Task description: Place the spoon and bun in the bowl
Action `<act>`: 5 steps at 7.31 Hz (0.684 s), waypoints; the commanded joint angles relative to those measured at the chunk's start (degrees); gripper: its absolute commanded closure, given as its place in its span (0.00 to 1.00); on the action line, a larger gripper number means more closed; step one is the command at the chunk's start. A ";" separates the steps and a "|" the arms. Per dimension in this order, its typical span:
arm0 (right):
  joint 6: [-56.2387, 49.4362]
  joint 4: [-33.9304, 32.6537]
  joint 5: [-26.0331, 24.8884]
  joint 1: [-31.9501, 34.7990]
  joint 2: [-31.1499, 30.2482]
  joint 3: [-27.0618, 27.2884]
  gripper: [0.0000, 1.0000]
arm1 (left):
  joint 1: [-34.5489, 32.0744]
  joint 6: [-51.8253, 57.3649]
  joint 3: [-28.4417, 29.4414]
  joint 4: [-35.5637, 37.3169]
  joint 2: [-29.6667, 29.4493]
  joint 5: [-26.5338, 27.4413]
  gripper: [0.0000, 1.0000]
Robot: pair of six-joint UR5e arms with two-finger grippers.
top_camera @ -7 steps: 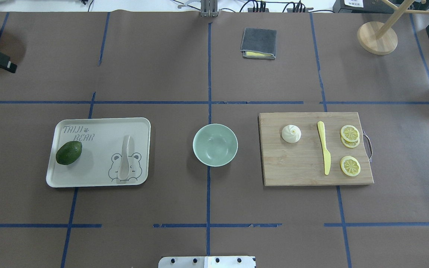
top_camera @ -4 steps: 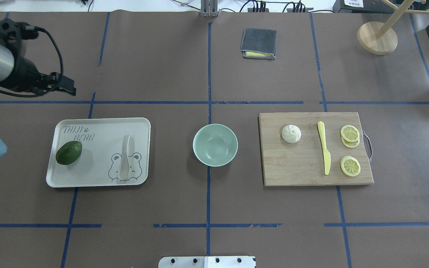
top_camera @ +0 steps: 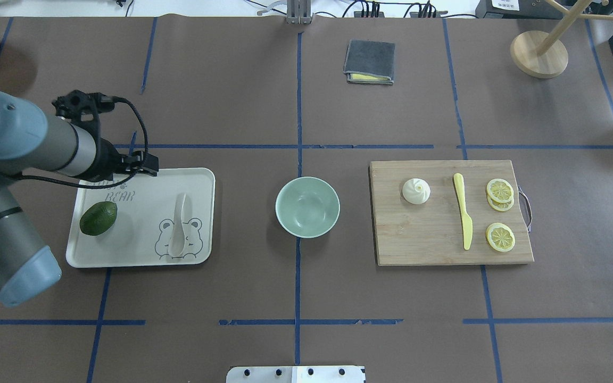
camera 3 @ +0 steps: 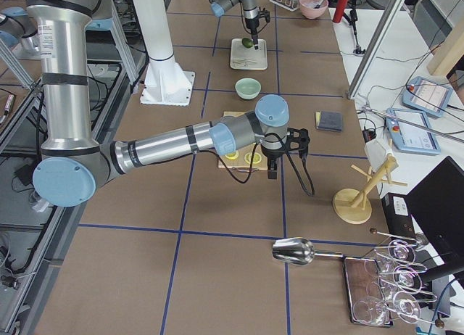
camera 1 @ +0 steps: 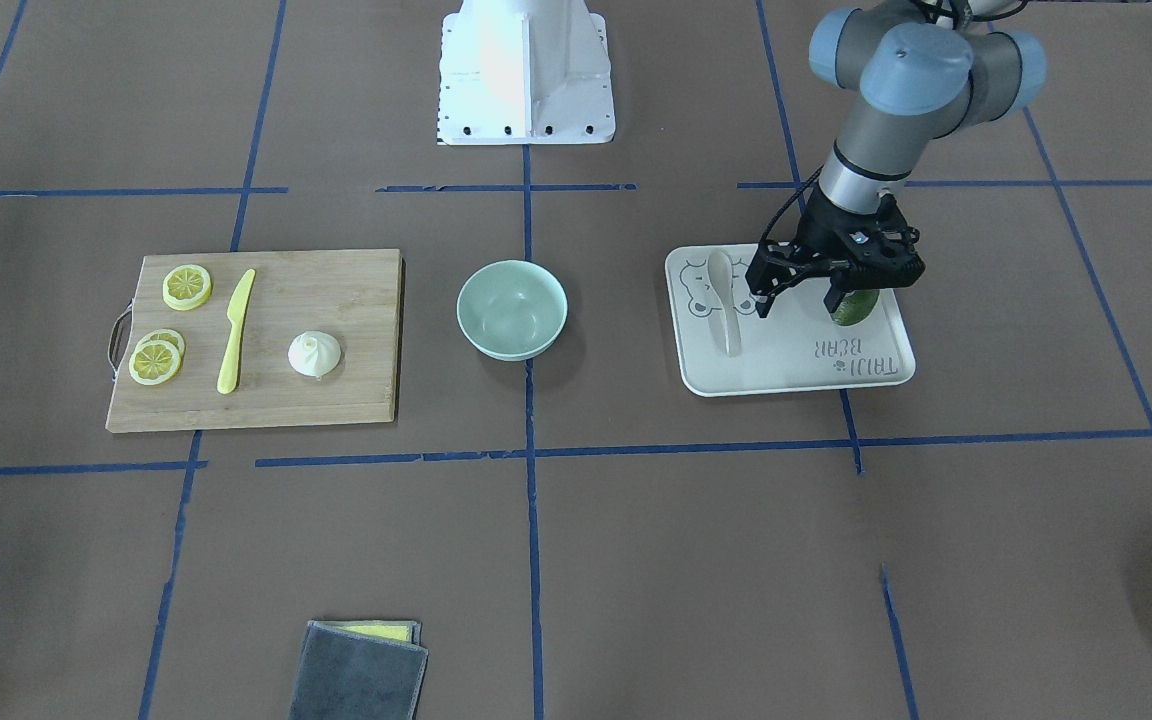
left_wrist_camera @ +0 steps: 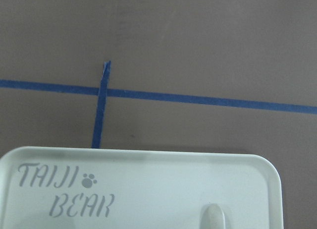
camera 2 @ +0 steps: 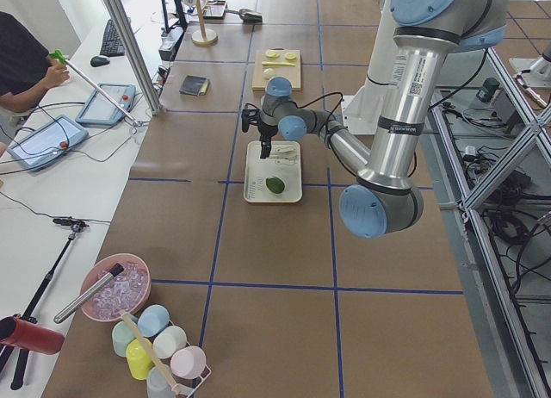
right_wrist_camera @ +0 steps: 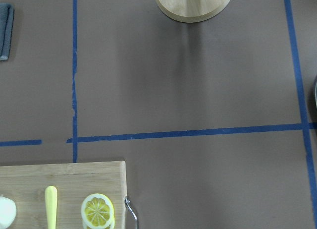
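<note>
The spoon (top_camera: 178, 229) lies flat on the white bear-print tray (top_camera: 141, 186) with its scoop toward the robot. A green avocado (top_camera: 98, 218) sits on the same tray, well apart from it. The bun (top_camera: 416, 191) rests on a wooden cutting board (top_camera: 429, 234), beside a yellow knife (top_camera: 463, 213) and lemon slices (top_camera: 500, 190). The bowl (top_camera: 307, 207) stands between tray and board, on the middle tape line.

The table (top_camera: 232, 106) is covered in brown paper, marked into squares by blue tape (top_camera: 298, 106). A folded gray cloth (top_camera: 369, 61) and a wooden stand (top_camera: 539, 53) sit toward its far edge.

The front-facing view shows what the overhead one hides. The left gripper (camera 1: 798, 300) hangs over the tray between spoon and avocado, its fingers spread and holding nothing. From overhead the arm covers that wrist. The left wrist camera catches only the tray's far edge, its lettering and the tip of the spoon's handle.

The right gripper (camera 3: 274, 164) appears only in the right side view, hanging near the board's outer end. It is spread open there.

That same view shows a metal scoop (camera 3: 293, 251) and a rack of glasses (camera 3: 391, 277). The left side view shows a seated person (camera 2: 21, 62) at a white desk with tablets (camera 2: 43, 144), a pink bowl (camera 2: 115, 288) and pastel cups (camera 2: 159, 346).
</note>
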 commanded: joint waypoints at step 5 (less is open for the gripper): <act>13.16 1.36 -1.14 -7.82 5.75 1.02 0.00 | 5.05 -1.22 5.68 -0.18 -3.82 3.48 0.26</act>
